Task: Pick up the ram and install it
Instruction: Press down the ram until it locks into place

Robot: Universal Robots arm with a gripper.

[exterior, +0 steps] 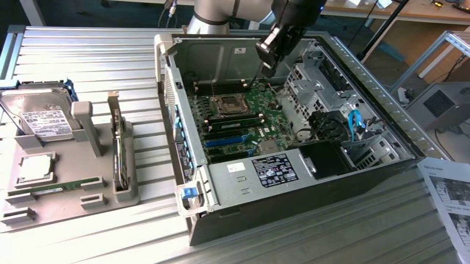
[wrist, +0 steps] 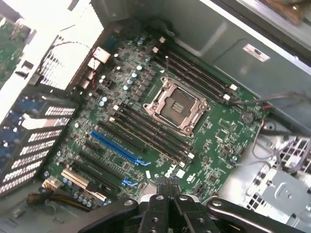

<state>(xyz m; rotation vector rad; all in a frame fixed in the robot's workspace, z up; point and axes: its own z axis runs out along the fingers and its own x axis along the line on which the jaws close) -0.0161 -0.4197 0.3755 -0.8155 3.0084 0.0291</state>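
The ram [exterior: 55,188], a long thin green stick, lies flat in a slot near the front of the grey tray [exterior: 103,201] at the exterior view's left. My gripper [exterior: 268,67] hangs far from it, above the open computer case [exterior: 242,192], over the back of the motherboard [exterior: 257,104]. In the wrist view my gripper [wrist: 167,184] is shut, its dark fingertips pressed together with nothing between them. Beneath it lie the motherboard [wrist: 218,141], the empty processor socket [wrist: 177,107] and long black slots [wrist: 150,131] on both sides of the socket.
The tray also holds a hard drive [exterior: 41,118], a square silver chip [exterior: 33,168] and an upright card [exterior: 118,148]. Inside the case, drive cages [exterior: 323,93] and blue cables [exterior: 356,124] crowd the exterior view's right. A paper sheet [exterior: 448,192] lies at the far right.
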